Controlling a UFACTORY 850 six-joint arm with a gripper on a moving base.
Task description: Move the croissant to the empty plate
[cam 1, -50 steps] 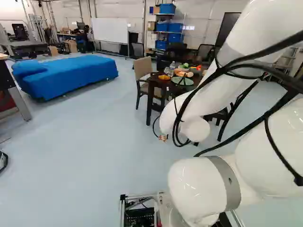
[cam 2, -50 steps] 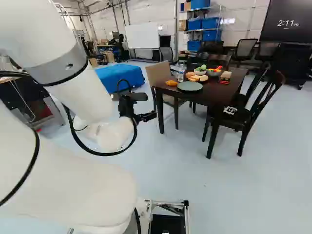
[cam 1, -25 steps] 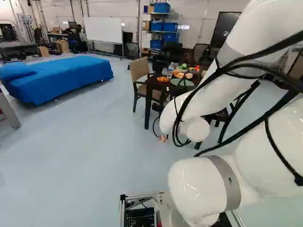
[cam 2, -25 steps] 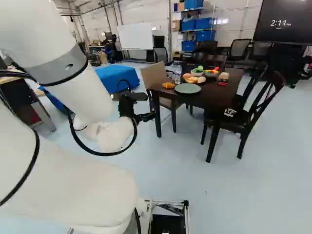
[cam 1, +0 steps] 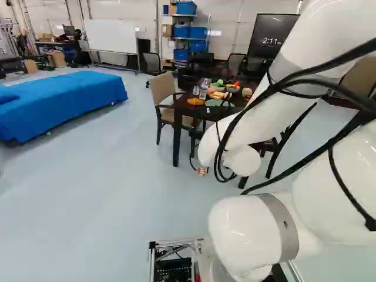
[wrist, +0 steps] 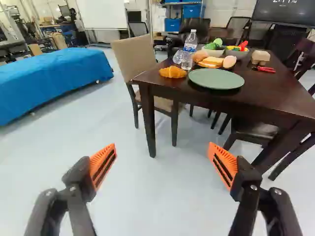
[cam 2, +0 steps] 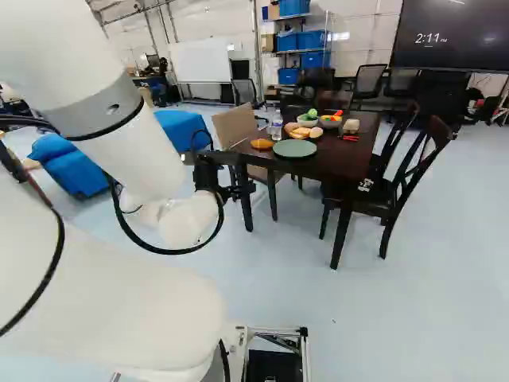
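While the left base view shows the croissant [cam 1: 195, 101] on the table [cam 1: 177, 141], the right base view shows the gripper [cam 2: 250, 189] on the table's near side. Wrist view: the gripper [wrist: 162, 149] is wide open, holding nothing; the plate [wrist: 216, 79] sits on the table, beside the croissant.

bright, even light puts glare on the white arm [cam 1: 247, 232] and pale sheen on the floor [wrist: 162, 196]
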